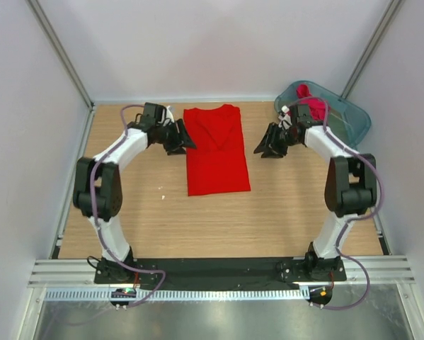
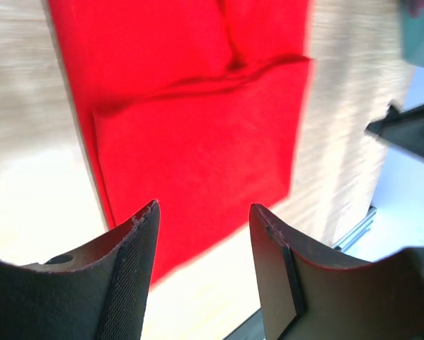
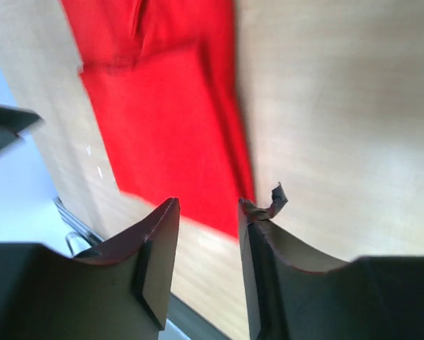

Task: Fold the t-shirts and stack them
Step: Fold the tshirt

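The left gripper (image 2: 204, 207) has its two black fingers spread apart with nothing between them. It hangs above the table just left of the far part of the bright red cloth t-shirt (image 1: 215, 152), fingertips pointing towards it. The right gripper (image 3: 208, 204) is likewise parted and empty. It sits to the right of the same shirt, with a strip of bare wood between its tips and the cloth edge.

The red shirt lies flat on the light wooden table (image 1: 289, 212) between the two grippers, in the middle and towards the far side. It is folded into a long narrow rectangle running near to far, with a folded-over layer showing across its far half.

Past the right gripper, in the far right corner, stands a translucent teal plastic tub (image 1: 350, 117). A darker crimson-pink t-shirt (image 1: 304, 91) is bunched inside it, partly hidden by the right arm.
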### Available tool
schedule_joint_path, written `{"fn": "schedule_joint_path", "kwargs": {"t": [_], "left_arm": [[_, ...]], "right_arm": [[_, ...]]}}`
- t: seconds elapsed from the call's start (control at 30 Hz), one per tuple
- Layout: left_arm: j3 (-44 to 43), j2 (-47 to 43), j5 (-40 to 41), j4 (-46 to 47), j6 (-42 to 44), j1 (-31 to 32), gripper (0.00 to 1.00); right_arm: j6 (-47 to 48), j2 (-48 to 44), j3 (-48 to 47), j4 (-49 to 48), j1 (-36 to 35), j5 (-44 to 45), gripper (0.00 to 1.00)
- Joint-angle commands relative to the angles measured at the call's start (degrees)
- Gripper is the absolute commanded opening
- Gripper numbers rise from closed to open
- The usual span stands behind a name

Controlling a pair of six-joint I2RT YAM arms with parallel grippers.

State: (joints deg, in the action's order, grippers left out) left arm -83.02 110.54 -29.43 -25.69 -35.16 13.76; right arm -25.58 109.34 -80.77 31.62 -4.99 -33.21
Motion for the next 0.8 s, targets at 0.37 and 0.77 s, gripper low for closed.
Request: {"fn": "schedule_joint_path", "kwargs": {"t": [0.37,0.77], "left_arm": [[36.0,-29.6,4.3,7.4,-12.1,1.4,0.56],[36.4,-20.3,9.6,6.8,-18.4,2.4,0.55]], "right_arm": [[3.5,-12.9,20.7,-2.1,-8.8,8.4,0.52],[-3.4,-8.5,24.3,-7.7,-8.9,4.4,0.50]]}}
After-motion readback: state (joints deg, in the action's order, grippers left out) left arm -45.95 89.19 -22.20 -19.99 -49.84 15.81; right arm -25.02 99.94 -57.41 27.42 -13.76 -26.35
